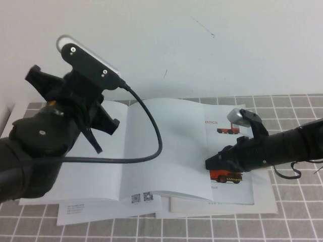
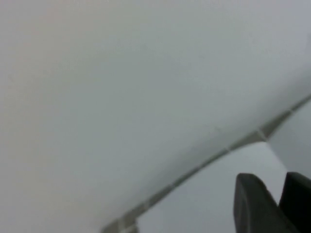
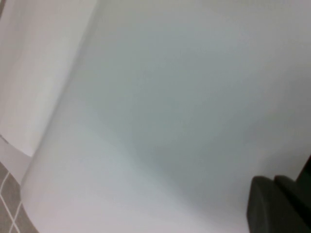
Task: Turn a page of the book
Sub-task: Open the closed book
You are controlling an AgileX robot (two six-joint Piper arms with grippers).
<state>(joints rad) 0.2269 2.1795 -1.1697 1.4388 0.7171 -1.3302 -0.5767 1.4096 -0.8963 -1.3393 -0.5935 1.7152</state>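
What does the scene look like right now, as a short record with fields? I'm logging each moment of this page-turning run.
surface: grey tiled mat
book: open white book, lying flat
page: blank white page bowed up from the right half
left end effector: left end effector raised over the book's left half
right end effector: right end effector low at the page's right edge
underneath: brochure with orange-red trucks at right; sheet with QR codes at front

The book [image 1: 151, 151] lies open between left hand [image 1: 103, 133] and right hand [image 1: 214, 164].
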